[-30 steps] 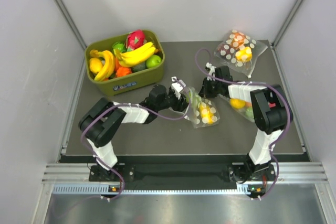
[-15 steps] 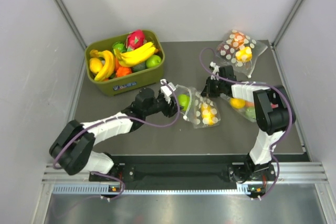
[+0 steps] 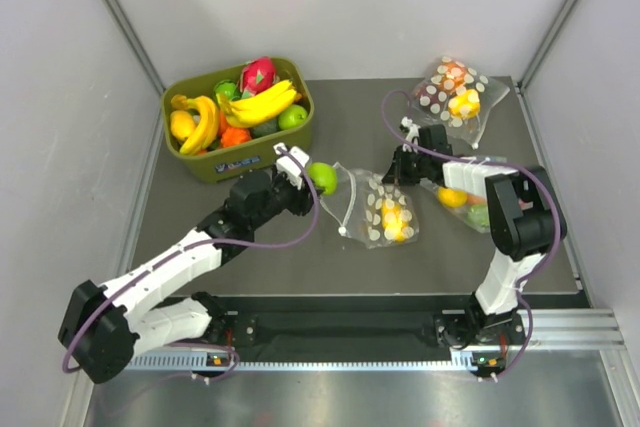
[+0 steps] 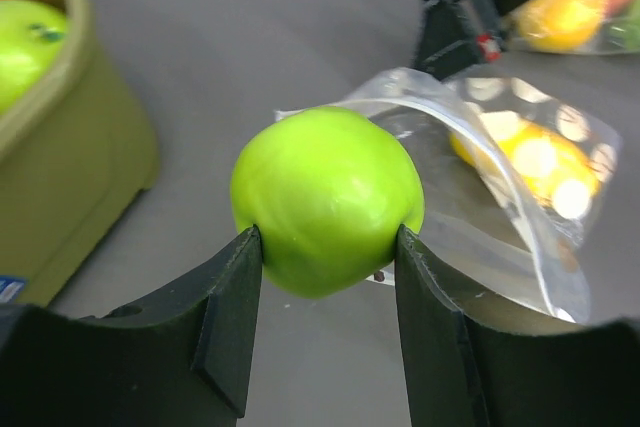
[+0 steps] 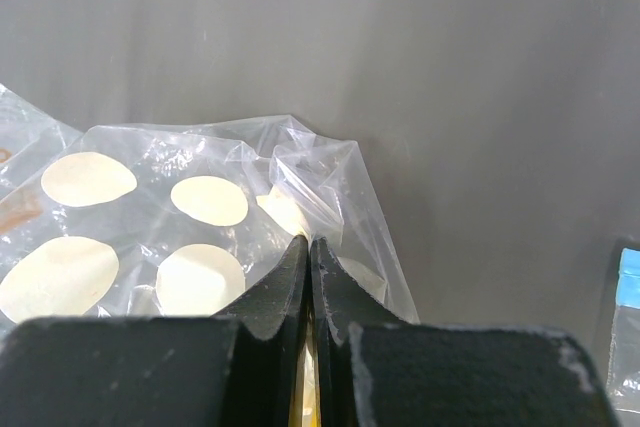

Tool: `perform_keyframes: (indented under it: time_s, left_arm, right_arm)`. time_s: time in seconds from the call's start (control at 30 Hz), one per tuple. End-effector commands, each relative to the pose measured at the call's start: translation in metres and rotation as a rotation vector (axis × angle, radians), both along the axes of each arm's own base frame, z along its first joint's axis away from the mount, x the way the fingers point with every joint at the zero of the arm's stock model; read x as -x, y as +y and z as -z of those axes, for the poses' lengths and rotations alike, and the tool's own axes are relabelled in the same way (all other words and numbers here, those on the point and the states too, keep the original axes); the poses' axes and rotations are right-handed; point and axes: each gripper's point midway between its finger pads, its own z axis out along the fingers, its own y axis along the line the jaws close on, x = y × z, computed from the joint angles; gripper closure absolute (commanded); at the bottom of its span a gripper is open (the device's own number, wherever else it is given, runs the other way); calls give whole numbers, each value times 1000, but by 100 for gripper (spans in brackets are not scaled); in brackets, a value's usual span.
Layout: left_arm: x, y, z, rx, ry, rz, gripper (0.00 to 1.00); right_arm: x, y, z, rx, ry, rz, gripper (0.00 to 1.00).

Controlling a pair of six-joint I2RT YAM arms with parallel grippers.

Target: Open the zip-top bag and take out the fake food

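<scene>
My left gripper (image 4: pixel 328 239) is shut on a round green apple (image 4: pixel 327 199) of the fake food, held above the table left of the bag's open mouth; from above the apple (image 3: pixel 322 176) sits just right of the bin. The dotted zip-top bag (image 3: pixel 380 211) lies mid-table with yellow fruit (image 3: pixel 393 215) still inside. My right gripper (image 5: pixel 309 243) is shut on the bag's plastic (image 5: pixel 200 217) at its far right corner (image 3: pixel 398 175).
An olive bin (image 3: pixel 240 159) at the back left holds bananas, a dragon fruit and other toy fruit. A second dotted bag (image 3: pixel 455 90) with orange and yellow pieces lies at the back right. A plain clear bag (image 3: pixel 462 199) with fruit lies under my right arm.
My left gripper has drawn back out of the bag's mouth to the left with the green apple in it. The right gripper has stayed shut on the bag.
</scene>
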Motion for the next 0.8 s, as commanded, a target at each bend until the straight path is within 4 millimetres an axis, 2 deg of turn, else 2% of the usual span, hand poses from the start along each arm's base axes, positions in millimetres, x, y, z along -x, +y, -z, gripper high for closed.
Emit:
perform_keyframes:
  time_s: [0.0, 0.07, 0.1, 0.2, 0.23, 0.27, 0.3, 0.33, 0.37, 0.4, 0.43, 0.47, 0.5, 0.53, 0.57, 0.6, 0.67, 0.7, 0.73, 0.77]
  left_arm:
    - [-18, 22, -25, -4, -23, -160, 100]
    - [-21, 32, -44, -2, -45, -217, 100]
    - [-21, 39, -60, 20, -74, -245, 100]
    - [-24, 61, -114, 86, -169, -344, 100]
    - [-25, 67, -147, 130, -220, -368, 100]
    - [-26, 74, -158, 121, -226, -390, 100]
    - [-32, 87, -159, 78, -218, -437, 100]
    - [-35, 95, -188, 104, -254, -466, 100]
    - [-39, 103, -196, 97, -260, -490, 100]
    - [-49, 117, -194, 65, -242, -529, 100]
    - [-52, 126, -214, 86, -264, -549, 100]
    - [-56, 134, -219, 91, -261, -572, 100]
    - [-67, 153, -219, 80, -252, -630, 100]
    - [-70, 164, -232, 92, -271, -665, 100]
    - [-77, 173, -233, 88, -270, -694, 100]
    - [-93, 195, -226, 72, -248, -757, 100]
    - [-111, 205, -228, 90, -225, -739, 100]
    - [-129, 226, -214, 104, -179, -782, 100]
    - [-139, 224, -215, 127, -184, -738, 100]
    - [-147, 231, -213, 141, -184, -747, 100]
  right_arm:
    - [-2, 0, -22, -28, -58, -1, 100]
    - [-2, 0, -24, -30, -63, -1, 100]
    - [-1, -1, -23, -29, -60, -1, 100]
    - [-1, 0, -24, -34, -62, -4, 100]
    - [-1, 1, -24, -36, -62, -5, 100]
    - [-1, 1, -24, -40, -60, -8, 100]
    - [-2, 1, -25, -42, -63, -7, 100]
    - [-2, 2, -26, -46, -66, -10, 100]
    - [-2, 2, -28, -47, -68, -9, 100]
    - [0, 3, -26, -49, -61, -12, 100]
    - [0, 4, -28, -51, -65, -15, 100]
    - [0, 3, -28, -53, -66, -15, 100]
    - [1, 3, -27, -53, -63, -16, 100]
    - [1, 3, -27, -52, -63, -19, 100]
    - [1, 4, -27, -55, -63, -20, 100]
    - [3, 4, -26, -55, -59, -22, 100]
    - [3, 5, -26, -60, -57, -28, 100]
    - [3, 4, -26, -60, -58, -27, 100]
    - [3, 6, -28, -63, -60, -31, 100]
    - [4, 5, -28, -62, -61, -30, 100]
